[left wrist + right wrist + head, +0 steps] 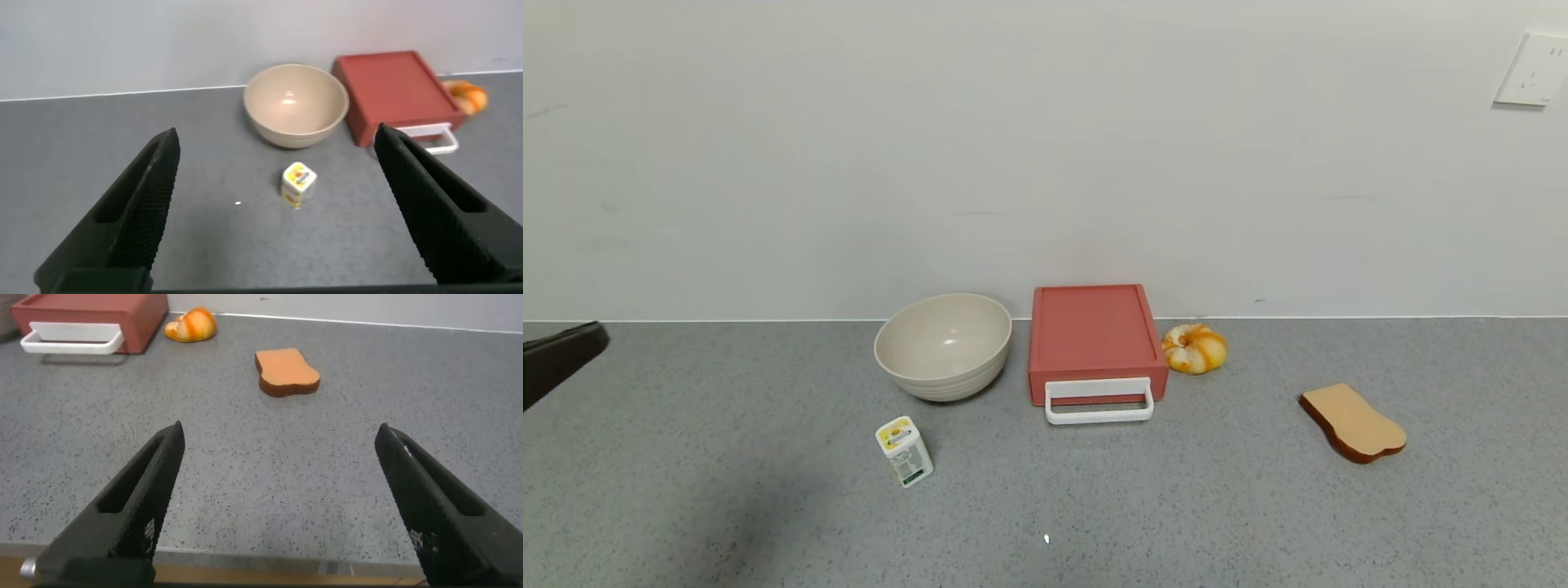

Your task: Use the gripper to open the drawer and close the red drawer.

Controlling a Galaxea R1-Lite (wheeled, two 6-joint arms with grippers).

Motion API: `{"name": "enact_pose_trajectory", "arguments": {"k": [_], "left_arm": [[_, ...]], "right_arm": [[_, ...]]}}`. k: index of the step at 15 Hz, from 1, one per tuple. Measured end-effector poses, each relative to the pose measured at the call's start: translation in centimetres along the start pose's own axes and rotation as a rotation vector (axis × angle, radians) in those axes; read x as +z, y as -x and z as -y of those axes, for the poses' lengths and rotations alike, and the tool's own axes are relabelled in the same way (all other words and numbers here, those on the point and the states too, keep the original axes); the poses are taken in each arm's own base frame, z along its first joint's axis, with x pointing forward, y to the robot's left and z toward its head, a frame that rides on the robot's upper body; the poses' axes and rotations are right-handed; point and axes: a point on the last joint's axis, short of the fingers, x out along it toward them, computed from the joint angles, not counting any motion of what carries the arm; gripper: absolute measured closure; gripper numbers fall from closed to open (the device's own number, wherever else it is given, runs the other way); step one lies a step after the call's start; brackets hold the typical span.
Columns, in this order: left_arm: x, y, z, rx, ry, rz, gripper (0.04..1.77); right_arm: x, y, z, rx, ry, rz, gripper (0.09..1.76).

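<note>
In the head view, the drawer (1096, 343) sits shut at frame centre against the wall on the counter (1176, 506), its white handle (1099, 402) untouched, so both opening and closing remain, I judge. The left wrist view shows the left hand (278, 204) spread open, drawer upper right. The right wrist view shows the right hand (278, 498) open too, drawer upper left.

A grey speckled counter (727, 425) meets a white wall. On it rest a beige bowl (943, 345), the red drawer (1094, 336), a small carton (903, 451), a bun (1193, 348) and a toast slice (1352, 423).
</note>
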Motion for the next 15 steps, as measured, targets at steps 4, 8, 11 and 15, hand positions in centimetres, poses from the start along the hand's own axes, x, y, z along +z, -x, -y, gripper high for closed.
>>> {"name": "enact_pose_trajectory", "arguments": {"k": [4,8,11,15], "left_arm": [[-1.3,2.1,-1.2,0.124,0.009,0.036,0.09],[-2.8,4.2,-1.7,0.175,-0.002,0.069,0.09],[-4.5,6.3,-1.9,0.188,-0.005,0.102,0.09],[-7.6,9.7,-2.1,0.229,0.003,0.146,0.09]], "right_arm": [[0.0,0.0,0.0,0.0,0.0,0.0,0.14],[0.0,0.0,0.0,0.0,0.0,0.0,0.14],[0.0,0.0,0.0,0.0,0.0,0.0,0.14],[0.0,0.0,0.0,0.0,0.0,0.0,0.14]]}}
